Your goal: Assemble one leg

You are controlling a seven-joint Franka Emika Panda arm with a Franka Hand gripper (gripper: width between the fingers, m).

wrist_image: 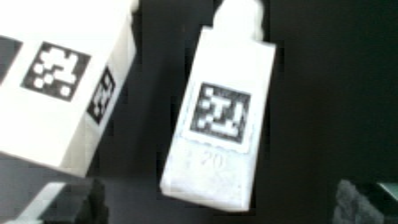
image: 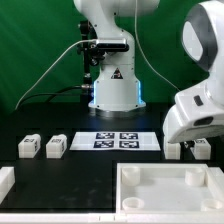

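Wrist view: the fingers [wrist_image: 61,203] hang spread wide, grasping nothing, above the leg [wrist_image: 222,118], which lies on the bench [image: 35,125] just off the marker board [image: 118,140], toward the exterior view's right. A neighbouring white block [wrist_image: 63,85] sits close; descending off-centre could knock it or skew the grasp.

The small white stubby plastic leg [wrist_image: 222,125] between the jaws is in clear view, its marker tag [wrist_image: 221,108] distinct; outside the jaws a second white tagged plastic block [wrist_image: 63,90] is cut off by the edge
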